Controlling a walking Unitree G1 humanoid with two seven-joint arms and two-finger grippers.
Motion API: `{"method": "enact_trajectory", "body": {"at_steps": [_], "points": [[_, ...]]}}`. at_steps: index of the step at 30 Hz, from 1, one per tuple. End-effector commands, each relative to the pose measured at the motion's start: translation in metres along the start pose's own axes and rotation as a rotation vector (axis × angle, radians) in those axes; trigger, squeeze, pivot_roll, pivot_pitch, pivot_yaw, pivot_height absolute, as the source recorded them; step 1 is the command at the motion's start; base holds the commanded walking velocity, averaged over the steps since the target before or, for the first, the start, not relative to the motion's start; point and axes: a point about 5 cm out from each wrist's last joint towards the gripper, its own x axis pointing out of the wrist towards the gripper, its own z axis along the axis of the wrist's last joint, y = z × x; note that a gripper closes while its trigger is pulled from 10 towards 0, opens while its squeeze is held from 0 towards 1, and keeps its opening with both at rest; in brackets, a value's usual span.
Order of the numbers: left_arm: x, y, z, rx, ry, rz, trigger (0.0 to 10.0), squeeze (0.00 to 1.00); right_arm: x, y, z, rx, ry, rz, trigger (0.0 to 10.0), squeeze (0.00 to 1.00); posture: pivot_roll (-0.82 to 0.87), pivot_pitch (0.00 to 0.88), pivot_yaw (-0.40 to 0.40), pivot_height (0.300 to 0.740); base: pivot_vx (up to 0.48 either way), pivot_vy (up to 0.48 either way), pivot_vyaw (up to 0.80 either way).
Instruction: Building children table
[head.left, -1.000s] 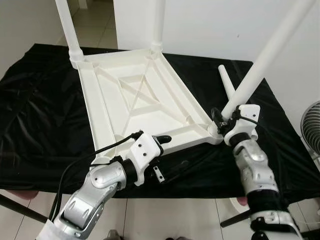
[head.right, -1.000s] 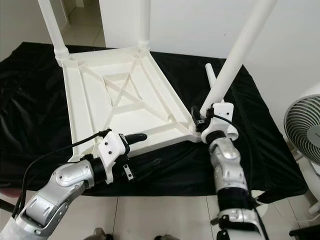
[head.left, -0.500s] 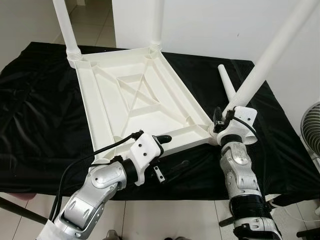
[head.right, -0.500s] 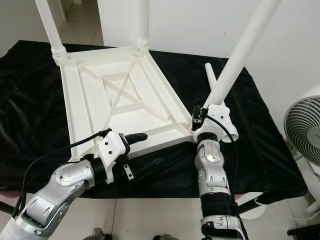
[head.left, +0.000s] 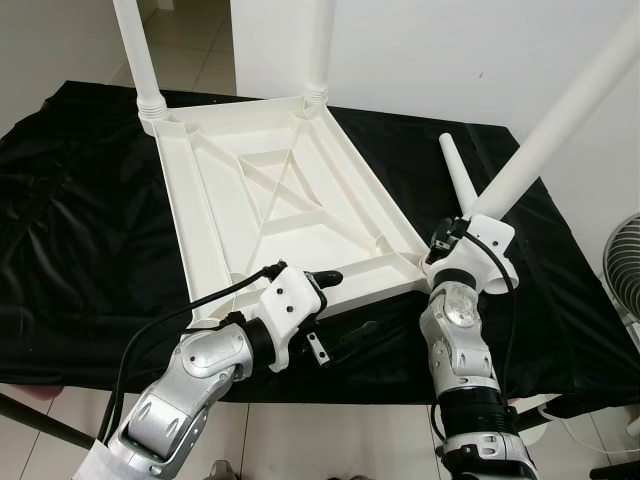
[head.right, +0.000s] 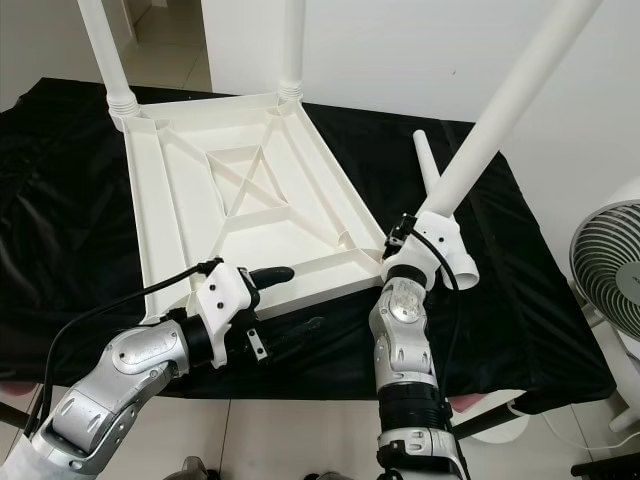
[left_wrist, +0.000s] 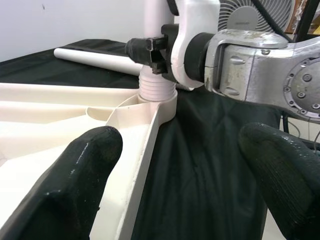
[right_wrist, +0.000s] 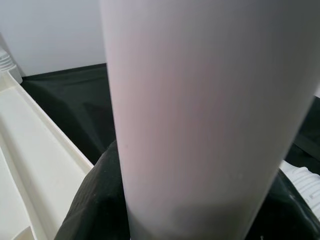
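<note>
A white plastic table top (head.left: 280, 195) lies upside down on the black cloth (head.left: 70, 230). Two white legs (head.left: 140, 60) stand in its far corners. My right gripper (head.left: 447, 240) is shut on a third leg (head.left: 560, 120), which leans to the right out of the near right corner socket (left_wrist: 156, 87). That leg (right_wrist: 200, 110) is pressed between the black fingers (right_wrist: 95, 200) in the right wrist view. My left gripper (head.left: 340, 305) is open astride the top's near rim (left_wrist: 145, 150), one finger (left_wrist: 75, 170) over the top and the other off its edge. A loose fourth leg (head.left: 456, 172) lies on the cloth behind the right gripper.
A standing fan (head.right: 610, 265) is at the far right, beside the cloth-covered table. A white wall runs behind the table. Pale tiled floor (head.left: 330, 440) shows below the near edge.
My right forearm has swung left beneath the wrist, and the held leg now leans further to the right. The left arm and the table top have stayed put.
</note>
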Motion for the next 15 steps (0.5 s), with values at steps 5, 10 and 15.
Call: {"method": "enact_trajectory", "body": {"at_steps": [5, 10, 15], "points": [[0.0, -0.003, -0.002, -0.005, 0.009, -0.007, 10.0, 0.0, 0.002, -0.013, -0.02, 0.004, 0.124, -0.059, 10.0, 0.0, 0.13, 0.054, -0.069, 0.74, 0.0, 0.0, 0.0], [0.0, -0.004, -0.002, -0.007, 0.007, -0.005, 10.0, 0.0, 0.006, -0.016, -0.019, -0.006, 0.131, -0.074, 10.0, 0.0, 0.13, 0.053, -0.072, 0.74, 0.0, 0.0, 0.0], [0.001, -0.005, -0.002, -0.012, 0.005, -0.003, 10.0, 0.0, 0.014, -0.016, -0.013, -0.019, 0.132, -0.088, 10.0, 0.0, 0.13, 0.053, -0.075, 0.74, 0.0, 0.0, 0.0]]}}
